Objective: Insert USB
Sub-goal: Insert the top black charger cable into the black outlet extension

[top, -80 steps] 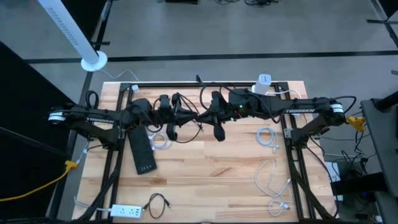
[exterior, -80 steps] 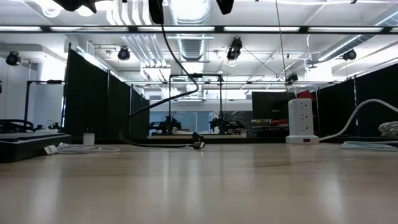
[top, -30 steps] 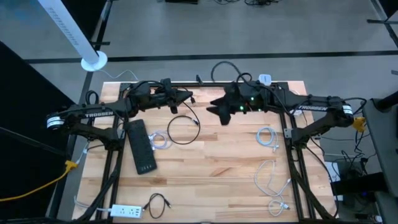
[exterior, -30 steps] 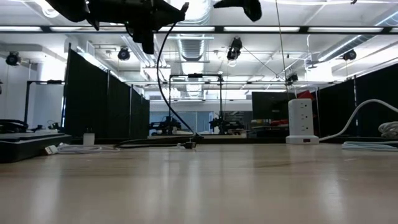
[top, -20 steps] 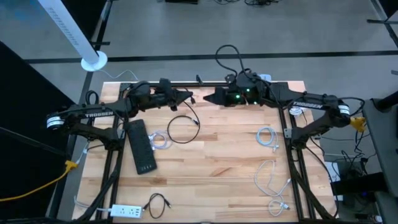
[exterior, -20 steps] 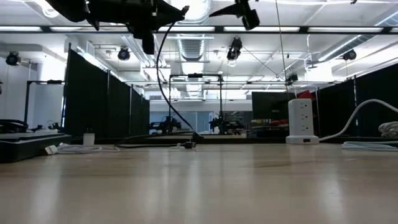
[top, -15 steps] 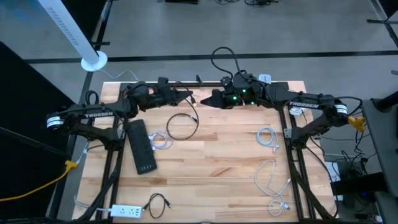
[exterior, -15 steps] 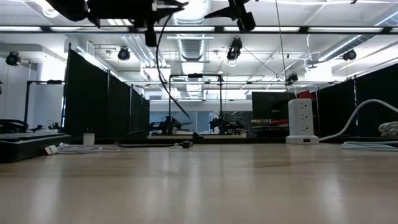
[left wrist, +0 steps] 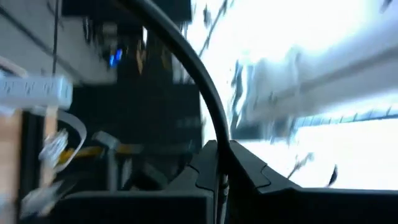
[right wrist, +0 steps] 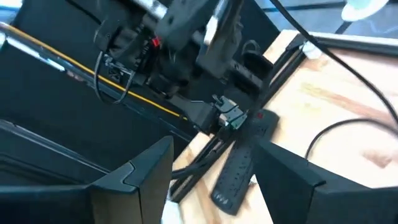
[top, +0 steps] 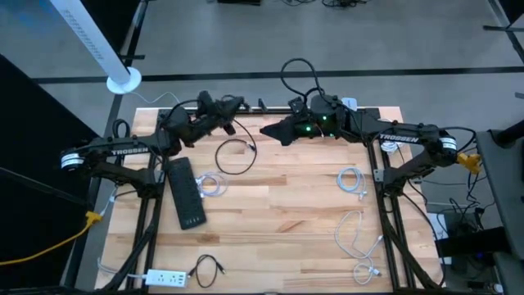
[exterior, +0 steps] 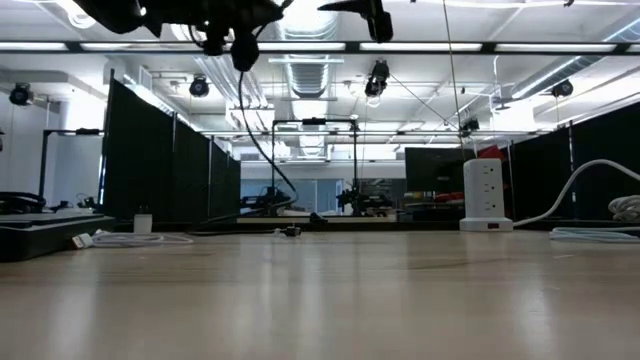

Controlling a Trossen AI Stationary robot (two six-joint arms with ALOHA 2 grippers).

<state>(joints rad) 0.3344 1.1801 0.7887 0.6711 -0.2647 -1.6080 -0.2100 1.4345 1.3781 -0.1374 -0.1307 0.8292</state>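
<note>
We are seeing the left gripper [top: 233, 105] clenching the thin black USB cable [top: 233, 156] above the table's far edge, cable hanging downward; right gripper [top: 268, 129] is standing released.

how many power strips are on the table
2 flat ones: a black strip on the left side beside the left arm, and a white strip at the near left edge. A white tower at the far right edge may count too; the arms could hide more.

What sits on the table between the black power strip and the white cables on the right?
In the high view, a looped black cable and bare wood lie between the black power strip and the white cables.
</note>
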